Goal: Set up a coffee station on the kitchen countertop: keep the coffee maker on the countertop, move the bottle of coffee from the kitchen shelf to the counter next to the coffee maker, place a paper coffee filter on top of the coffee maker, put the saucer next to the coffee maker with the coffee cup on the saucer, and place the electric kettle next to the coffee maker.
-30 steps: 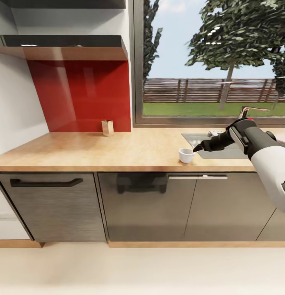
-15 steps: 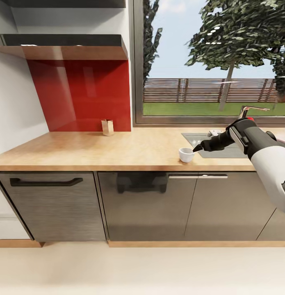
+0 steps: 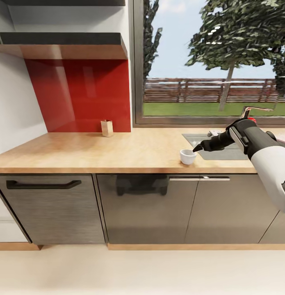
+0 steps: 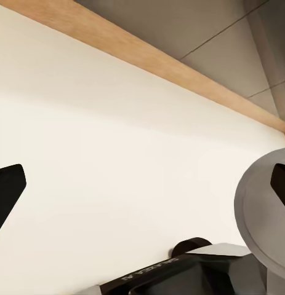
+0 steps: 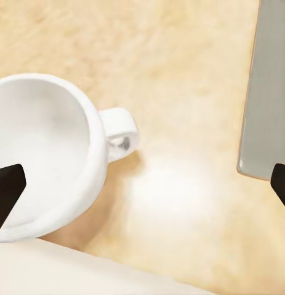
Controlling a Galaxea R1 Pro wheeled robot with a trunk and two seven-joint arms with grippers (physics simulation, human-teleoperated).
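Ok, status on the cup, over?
Right pincer open beside coffee cup, not gripping. Cup upright on the countertop near the sink. Left pincer open over floor.

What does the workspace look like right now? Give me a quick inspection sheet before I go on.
Surface: kitchen countertop, light wood, with an inset grey sink at its right.
Job's things: coffee cup upright on the countertop near the front edge, left of the sink, handle free; no saucer under it. Kitchen shelf on the wall above the red backsplash.
Clutter: small tan box standing against the backsplash.
Grippers: right tool open, tips beside the cup's rim, not gripping it; left tool open, pointing at the floor.
Cables: nothing seen.
Surroundings: window with trees and fence, tap, grey cabinet fronts below.
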